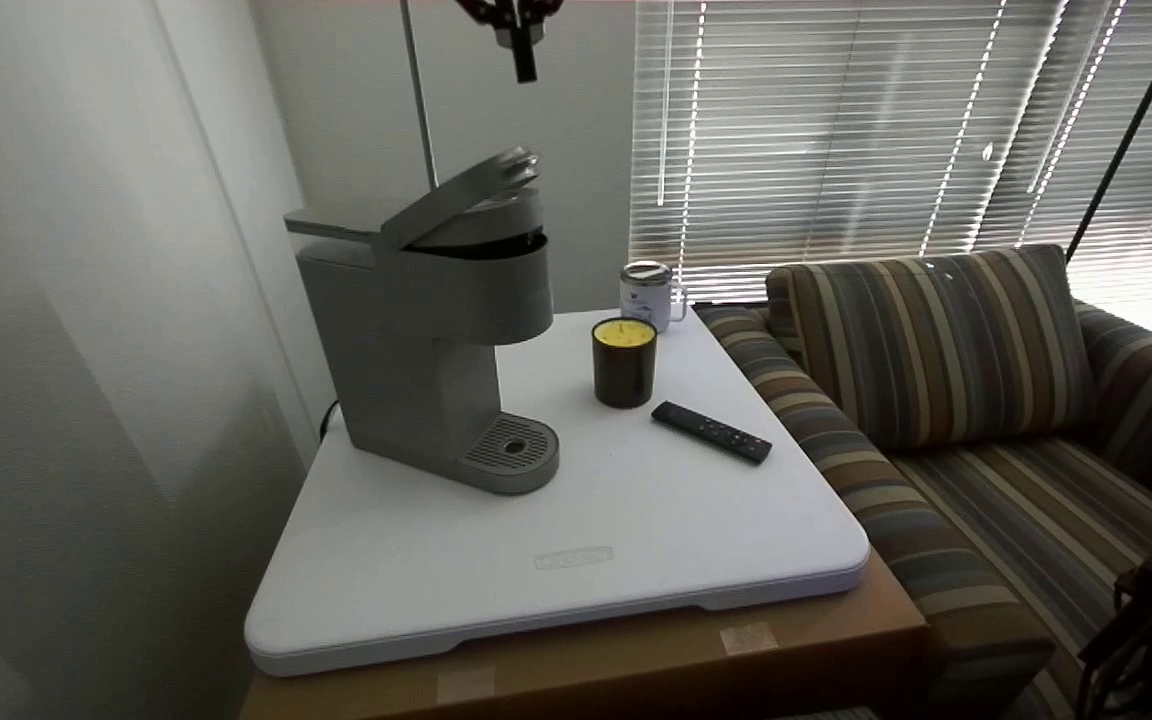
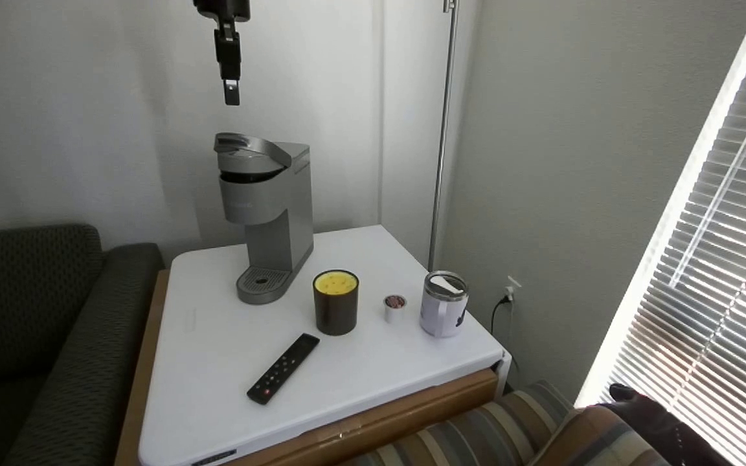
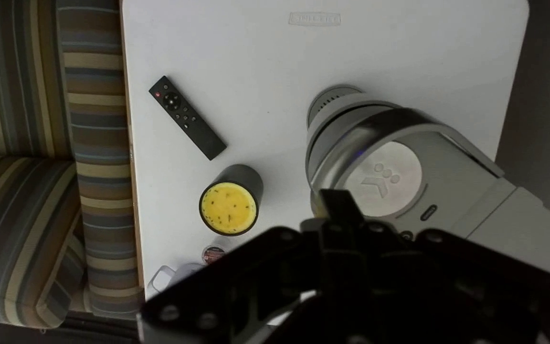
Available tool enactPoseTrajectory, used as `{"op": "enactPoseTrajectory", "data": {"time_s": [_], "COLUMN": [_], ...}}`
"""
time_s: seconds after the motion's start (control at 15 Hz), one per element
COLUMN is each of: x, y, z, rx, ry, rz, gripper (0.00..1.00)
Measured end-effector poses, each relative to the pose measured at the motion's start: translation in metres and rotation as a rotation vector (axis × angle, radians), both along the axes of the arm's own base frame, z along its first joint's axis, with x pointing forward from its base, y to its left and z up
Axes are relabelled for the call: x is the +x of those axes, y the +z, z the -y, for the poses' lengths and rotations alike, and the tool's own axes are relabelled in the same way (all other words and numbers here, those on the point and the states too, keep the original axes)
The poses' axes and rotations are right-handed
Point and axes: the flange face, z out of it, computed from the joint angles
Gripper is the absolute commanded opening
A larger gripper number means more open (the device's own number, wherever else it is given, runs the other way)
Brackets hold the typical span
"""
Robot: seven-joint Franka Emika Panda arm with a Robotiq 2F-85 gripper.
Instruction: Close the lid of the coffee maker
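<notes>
In an exterior view, a black remote control (image 2: pixel 283 369) lies nearest on the white tabletop (image 2: pixel 230 349). Beyond it stand a yellow jar candle (image 2: pixel 336 310), a small coffee pod (image 2: pixel 395 309) and a lidded mug (image 2: pixel 443 314). Farther back, the grey single-serve coffee maker (image 2: pixel 269 223) stands upright near a wall (image 2: pixel 334 97), its hinged lid (image 1: pixel 476 185) tilted partly up with a dark gap beneath. Above the lid and apart from it hangs the gripper (image 2: pixel 232 94), its fingertips together.
</notes>
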Motion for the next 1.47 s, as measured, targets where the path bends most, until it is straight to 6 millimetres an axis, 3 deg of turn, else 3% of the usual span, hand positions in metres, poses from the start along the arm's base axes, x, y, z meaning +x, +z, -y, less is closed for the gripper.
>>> {"op": "enactPoseTrajectory", "data": {"time_s": [0.2,0.53,0.8,1.47], "x": [-0.004,-0.006,-0.003,0.003], "y": [0.002,-0.018,-0.035,-0.054], "z": [-0.013,-0.027,-0.025,-0.011], "rx": [0.001,-0.008,-0.016,-0.005], "ry": [0.018,0.036,0.029,-0.050], "rz": [0.001,-0.036,-0.065,-0.097], "gripper": [0.00,0.00,0.00,0.00]}}
